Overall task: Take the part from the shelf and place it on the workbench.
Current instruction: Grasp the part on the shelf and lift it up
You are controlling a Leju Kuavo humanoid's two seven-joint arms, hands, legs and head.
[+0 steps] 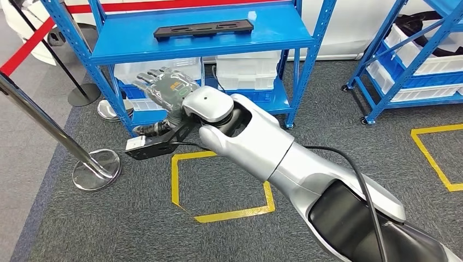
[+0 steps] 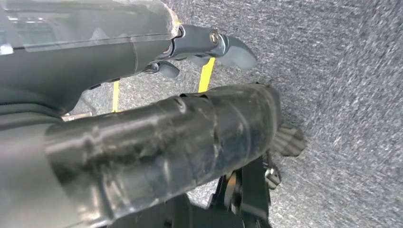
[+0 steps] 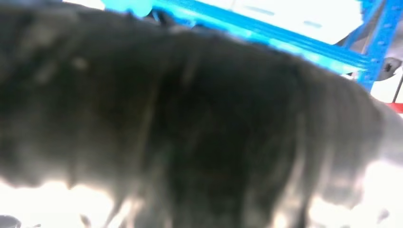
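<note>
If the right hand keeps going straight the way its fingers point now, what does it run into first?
Probably the front edge of the blue shelf. The right hand, empty with fingers apart, points up-left toward it, below the black part. Depth is unclear, so it may pass beneath, toward the white bins.

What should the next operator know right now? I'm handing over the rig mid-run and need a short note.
Right hand: raised in front of the blue shelf, fingers apart, holding nothing, below the shelf board.
Left hand: hanging over the carpet, holding nothing.
Black part: lying flat on the shelf board, untouched.
Done: the reach has begun.
Left: grasp the part, lift it off, carry it to the workbench.
</note>
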